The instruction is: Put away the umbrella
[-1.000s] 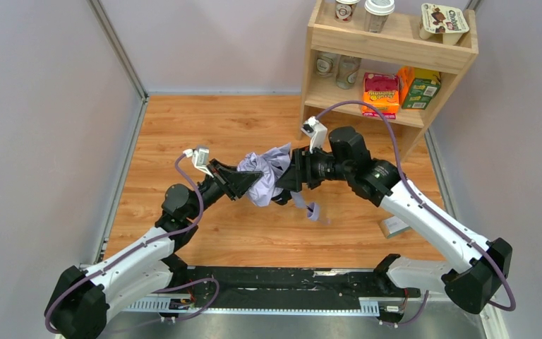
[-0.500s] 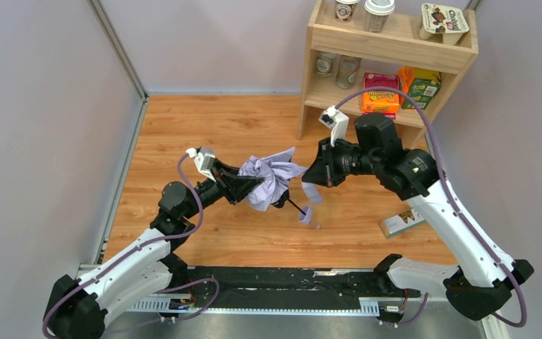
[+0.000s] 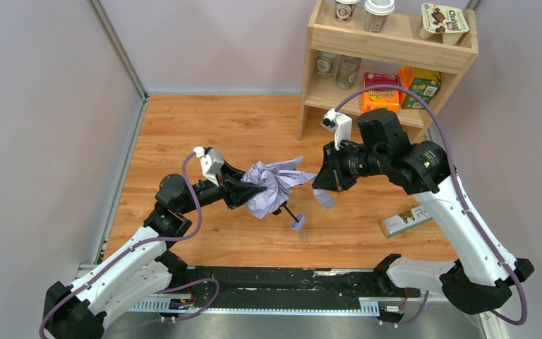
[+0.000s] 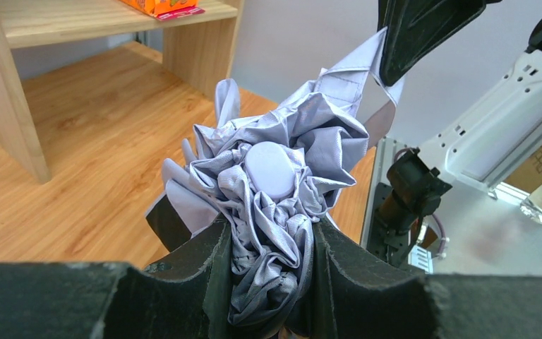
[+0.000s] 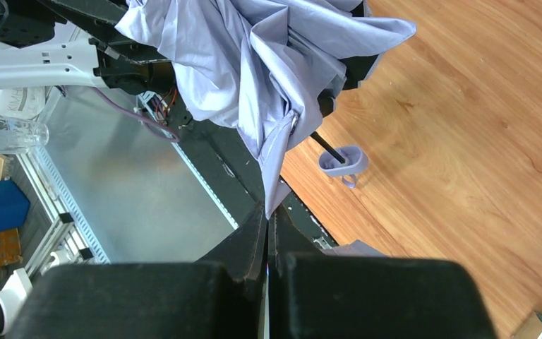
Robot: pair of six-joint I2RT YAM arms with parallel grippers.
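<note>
In the middle of the top view, the pale lavender thin-fabric folding umbrella (image 3: pixel 274 185) is held bunched between the two arms over the wooden tabletop (image 3: pixel 205 127). The left gripper (image 4: pixel 268 254) is clamped around the crumpled canopy, with cloth bulging out of its grip, and the right gripper (image 5: pixel 267 212) is pressed together on a pulled-out edge of the fabric. The slim black shaft (image 3: pixel 288 212) slants toward the lower right and ends in a small lavender loop (image 3: pixel 298 225).

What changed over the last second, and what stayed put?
The right pincer drew back rightward and shut on a flap of the umbrella, pulling that fabric out. The left pincer stayed clamped on the bunched fabric; the shelf is unchanged.
</note>
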